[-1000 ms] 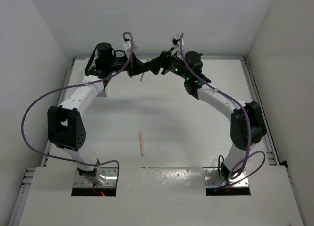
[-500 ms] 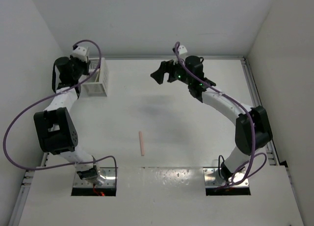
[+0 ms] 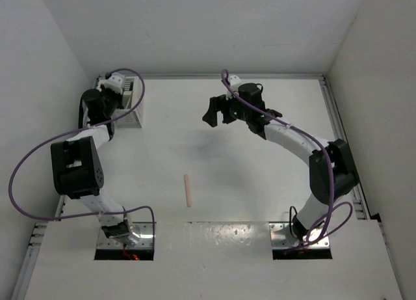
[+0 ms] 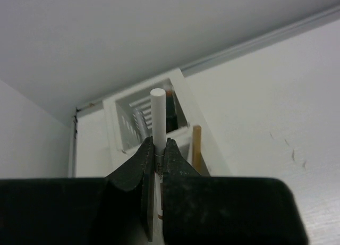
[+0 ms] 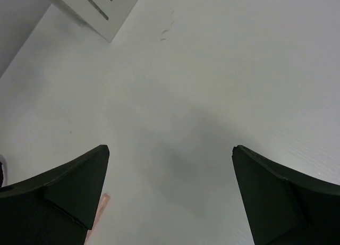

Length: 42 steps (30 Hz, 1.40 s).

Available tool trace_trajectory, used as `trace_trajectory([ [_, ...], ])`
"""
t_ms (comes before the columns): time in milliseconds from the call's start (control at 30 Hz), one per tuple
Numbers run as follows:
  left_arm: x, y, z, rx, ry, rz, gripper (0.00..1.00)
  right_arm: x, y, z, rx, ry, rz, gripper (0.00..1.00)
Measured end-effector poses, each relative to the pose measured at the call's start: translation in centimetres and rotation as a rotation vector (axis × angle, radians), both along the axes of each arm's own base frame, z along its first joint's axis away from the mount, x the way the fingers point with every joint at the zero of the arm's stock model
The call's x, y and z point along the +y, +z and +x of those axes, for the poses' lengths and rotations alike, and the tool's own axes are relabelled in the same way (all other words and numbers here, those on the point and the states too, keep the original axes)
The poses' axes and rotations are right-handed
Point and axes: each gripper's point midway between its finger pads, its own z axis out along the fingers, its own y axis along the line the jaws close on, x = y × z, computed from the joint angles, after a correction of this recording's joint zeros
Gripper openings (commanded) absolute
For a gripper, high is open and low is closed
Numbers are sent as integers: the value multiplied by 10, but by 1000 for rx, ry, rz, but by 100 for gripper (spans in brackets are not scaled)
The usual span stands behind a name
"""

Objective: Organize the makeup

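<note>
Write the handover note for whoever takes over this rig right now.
Left gripper: shut on the thin white makeup stick, held over the white slatted box at the far-left corner of the table.
Right gripper: open and empty, above mid-table.
Done: a tan wooden stick stands upright in the box. Its other dark contents are too unclear to name.
Left: drop the white stick into the box, then fetch the thick pink stick lying alone near the table's front centre.

Stick (image 3: 188, 190) on table (image 3: 260, 183), box (image 3: 135, 109) far left
</note>
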Motion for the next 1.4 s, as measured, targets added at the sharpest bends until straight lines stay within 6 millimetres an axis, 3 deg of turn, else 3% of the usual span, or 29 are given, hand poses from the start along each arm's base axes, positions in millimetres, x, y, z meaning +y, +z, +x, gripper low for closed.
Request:
trace_trajectory([
  [100,-2,-29,-6,59,-6,-14,0,-3,-7,-3,15,3,-30,100],
  [200,-4,-41,-10,84,-8,-20,3,-6,-12,-6,24,10,-57,100],
  [267,-4,-42,-11,87,-9,-21,21,-7,-16,-8,31,16,-75,100],
  [300,-4,-41,-11,83,-10,-19,49,-7,-18,-10,37,21,-85,100],
  [333,-4,-39,-11,73,-12,-14,63,-7,-20,-12,40,26,-93,100],
  [400,-5,-37,-10,63,-17,-14,81,-7,-24,-16,48,35,-114,100],
  [567,-3,-40,-10,90,-5,-14,84,-6,-33,-29,75,53,-199,100],
  [700,2,-27,-5,112,7,-3,85,12,-29,-43,66,102,-260,100],
  [867,5,26,-6,102,14,2,85,47,-35,-73,87,190,-318,99],
  [900,6,38,-7,99,20,-1,85,53,-39,-81,95,208,-327,95],
  [1000,8,76,-14,78,53,-26,85,73,-55,-101,143,256,-367,93],
  [1100,7,98,-28,84,92,-66,85,89,-75,-121,196,286,-424,91],
  [1267,-2,104,-49,126,171,-109,85,104,-112,-170,290,343,-522,81],
  [1400,-27,88,-67,183,220,-85,85,106,-131,-198,343,346,-552,75],
])
